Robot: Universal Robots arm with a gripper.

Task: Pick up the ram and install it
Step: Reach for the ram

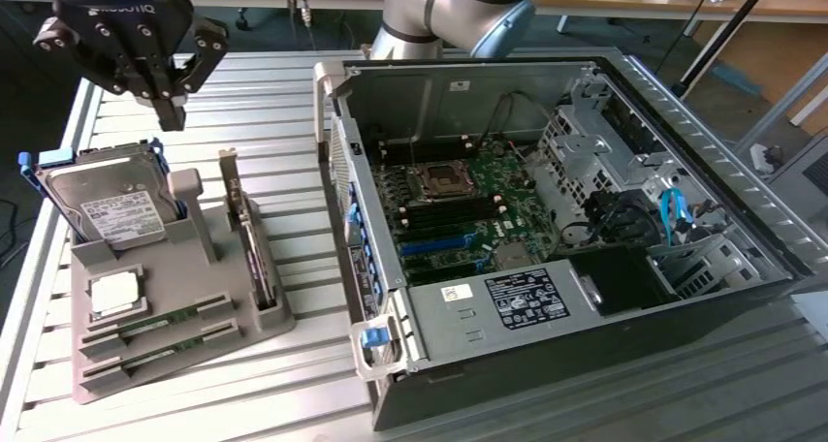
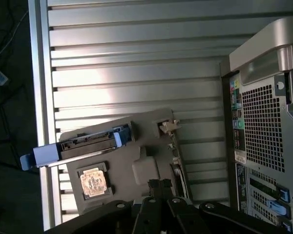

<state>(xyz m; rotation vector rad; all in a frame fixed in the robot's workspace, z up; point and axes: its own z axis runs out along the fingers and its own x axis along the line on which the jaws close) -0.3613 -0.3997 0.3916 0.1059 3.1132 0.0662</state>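
Note:
Two rams lie side by side in slots at the near end of a grey holder (image 1: 194, 243) on the table: one ram (image 1: 153, 324) and a second ram (image 1: 162, 349) just in front of it, both thin green sticks. My gripper (image 1: 170, 122) hangs high above the table behind the holder, well away from the rams, shut with nothing in it. In the wrist view the gripper (image 2: 160, 186) shows its dark fingers pressed together over the holder (image 2: 146, 170). The open computer case (image 1: 557, 219) lies at the exterior view's right with its motherboard (image 1: 453, 209) exposed.
The holder also carries a hard drive (image 1: 111, 205) in a blue caddy, a square silver processor (image 1: 114, 292) and an upright dark expansion card (image 1: 248, 248). The ribbed metal table (image 1: 271, 103) has bare room between holder and case. The case's rear wall (image 2: 268, 126) stands close by.

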